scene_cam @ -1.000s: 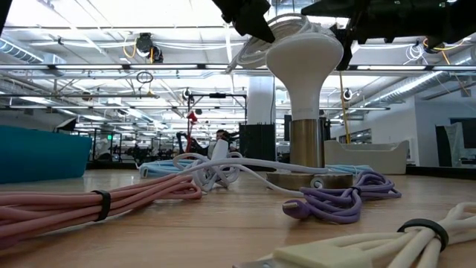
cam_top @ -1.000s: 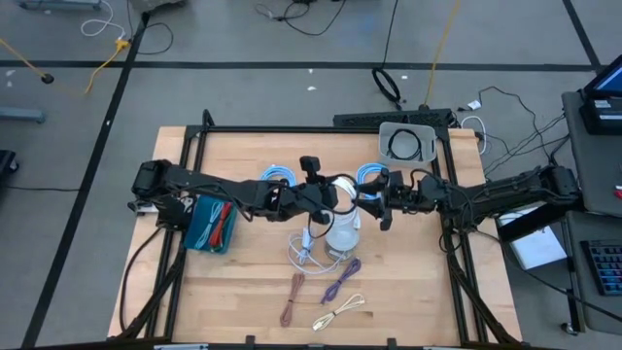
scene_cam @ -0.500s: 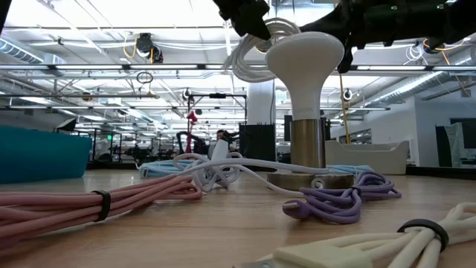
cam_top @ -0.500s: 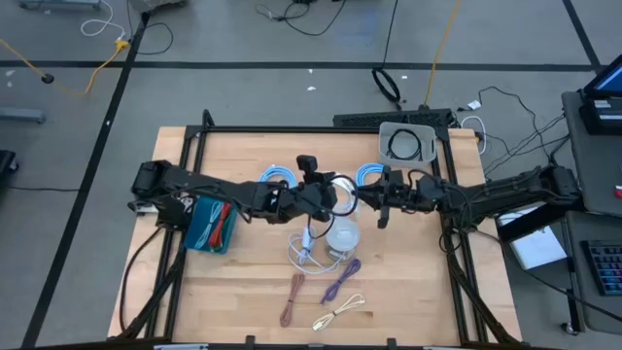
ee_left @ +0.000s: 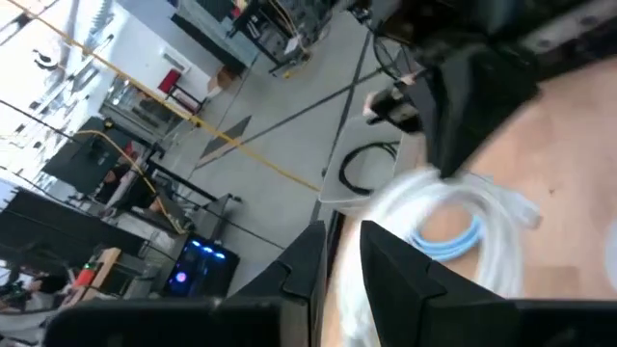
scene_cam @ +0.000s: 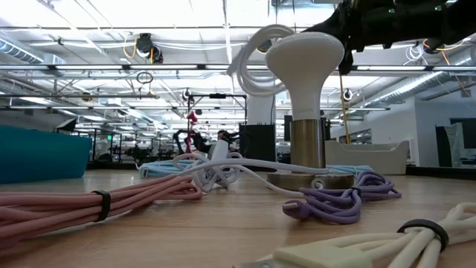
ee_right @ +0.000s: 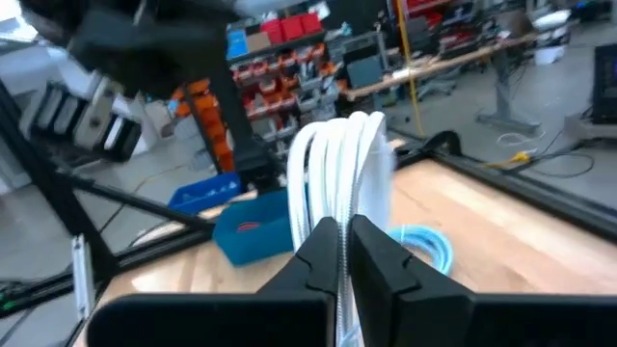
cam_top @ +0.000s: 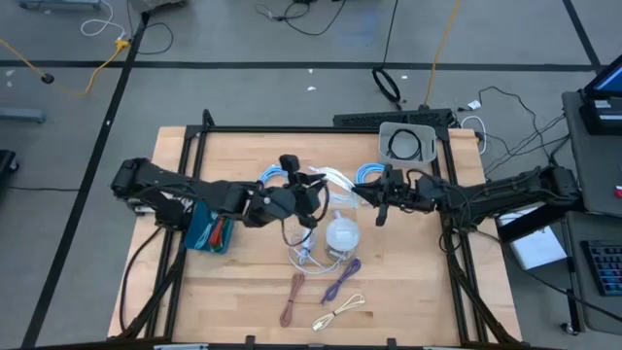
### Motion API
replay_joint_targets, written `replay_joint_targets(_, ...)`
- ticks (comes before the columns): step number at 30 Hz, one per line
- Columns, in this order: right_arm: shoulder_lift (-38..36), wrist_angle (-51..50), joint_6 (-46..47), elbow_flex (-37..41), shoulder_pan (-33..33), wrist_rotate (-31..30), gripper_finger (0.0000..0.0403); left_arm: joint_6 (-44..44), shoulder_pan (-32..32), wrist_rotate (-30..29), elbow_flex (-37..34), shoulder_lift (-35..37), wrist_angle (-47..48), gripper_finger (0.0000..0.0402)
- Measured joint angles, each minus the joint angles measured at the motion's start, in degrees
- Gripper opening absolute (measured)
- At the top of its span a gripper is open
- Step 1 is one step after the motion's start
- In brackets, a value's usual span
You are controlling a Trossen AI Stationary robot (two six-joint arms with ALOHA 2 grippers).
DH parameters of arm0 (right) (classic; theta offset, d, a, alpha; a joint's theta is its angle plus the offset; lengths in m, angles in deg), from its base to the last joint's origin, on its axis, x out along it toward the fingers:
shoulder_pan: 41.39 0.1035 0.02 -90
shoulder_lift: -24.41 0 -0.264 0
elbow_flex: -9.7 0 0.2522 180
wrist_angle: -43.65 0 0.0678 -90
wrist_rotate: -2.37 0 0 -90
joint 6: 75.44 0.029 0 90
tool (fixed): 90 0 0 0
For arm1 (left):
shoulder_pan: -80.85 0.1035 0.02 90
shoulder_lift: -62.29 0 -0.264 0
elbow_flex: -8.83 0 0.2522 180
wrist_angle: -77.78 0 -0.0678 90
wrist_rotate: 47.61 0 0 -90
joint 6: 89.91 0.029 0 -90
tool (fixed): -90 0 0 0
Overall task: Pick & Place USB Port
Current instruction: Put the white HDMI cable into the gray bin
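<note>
A white cable coil (cam_top: 335,181) hangs in the air above the table, just over the white-headed stand (cam_top: 340,233) on its metal base. My right gripper (cam_top: 365,194) comes in from the table's right and is shut on the coil (ee_right: 339,164). My left gripper (cam_top: 313,191) stands just left of the coil, apart from it, with a narrow gap between its fingers (ee_left: 339,241) and nothing in them. In the low view the coil (scene_cam: 251,63) shows beside the stand's head (scene_cam: 305,52). My right gripper pinches the coil's bundled strands (ee_right: 337,207) between its two fingers, several strands at once, at the coil's right end. The fingers come in nearly level from the table's right. The coil is lifted clear and sticks out beyond the fingertips toward the left arm.
On the table lie a loose white cable (cam_top: 303,255), pink (cam_top: 292,297), purple (cam_top: 341,280) and cream (cam_top: 337,312) cable bundles, and two blue coils (cam_top: 276,175) (cam_top: 370,174). A teal bin (cam_top: 208,226) sits at the left. A white tray (cam_top: 408,144) sits at the far right.
My right gripper has shut on the white coil. My left gripper has let go of it, opened a little and drawn back toward the table's left and upward. The coil stays in the air over the stand, now held from the right.
</note>
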Motion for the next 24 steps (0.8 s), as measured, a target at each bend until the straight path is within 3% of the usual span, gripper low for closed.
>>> replay_joint_targets(6, -2.55, -6.28, -0.34, -0.02, -2.67, -5.58, 0.0003, -8.09, -3.70, -6.49, -0.02, 4.51, 12.46, 0.0071)
replay_joint_targets(11, -9.70, -21.38, 1.25, 0.00, -6.50, -21.59, 0.0003, -22.38, -7.28, -10.93, -0.57, 6.12, 28.12, 0.0071)
replay_joint_targets(13, -13.62, -25.88, -0.08, -0.43, -7.80, -28.68, 0.0003, -26.84, -8.90, -14.19, -2.38, 6.44, 31.08, 0.0071)
replay_joint_targets(16, -19.52, -29.34, -4.72, -1.75, -9.70, -34.27, 0.0003, -32.55, -11.49, -16.56, -7.05, 7.10, 33.27, 0.0071)
replay_joint_targets(20, -26.88, -36.79, -8.36, -4.94, -11.82, -33.70, 0.0003, -41.38, -13.86, -17.43, -14.43, 8.54, 32.76, 0.0071)
replay_joint_targets(24, -31.48, -51.35, -8.82, -9.16, -14.18, -28.24, 0.0003, -50.01, -16.15, -17.98, -22.31, 9.30, 31.12, 0.0072)
